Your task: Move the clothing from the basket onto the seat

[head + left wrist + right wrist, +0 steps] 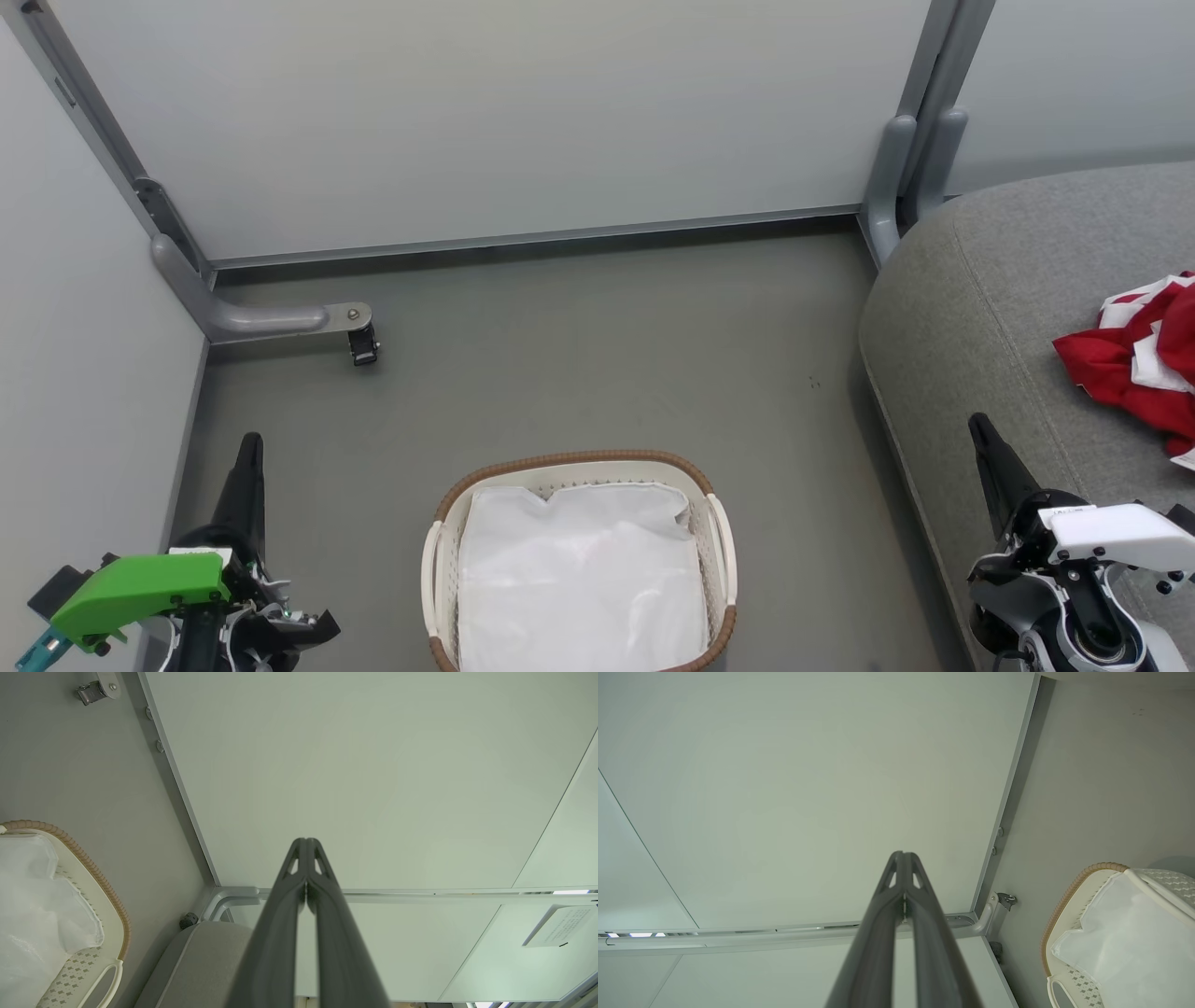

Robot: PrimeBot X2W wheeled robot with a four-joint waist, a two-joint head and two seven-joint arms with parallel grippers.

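My left gripper (249, 448) has long black fingers (245, 495) and a bright green cover (140, 588). My right gripper (980, 431) looks the same, with a white cover (1116, 527).

Basket (571, 459) bottom centre on floor (597, 355), white liner sheet (579, 579) inside. Red-white clothing (1116, 369) heaped on grey seat (971, 308), right edge. Left gripper (250, 446) lower left, right gripper (978, 427) lower right, both jaws together, nothing held.

Perforated white plastic basket (579, 458), grey woven-cloth seat (971, 308), matt grey floor (579, 355).
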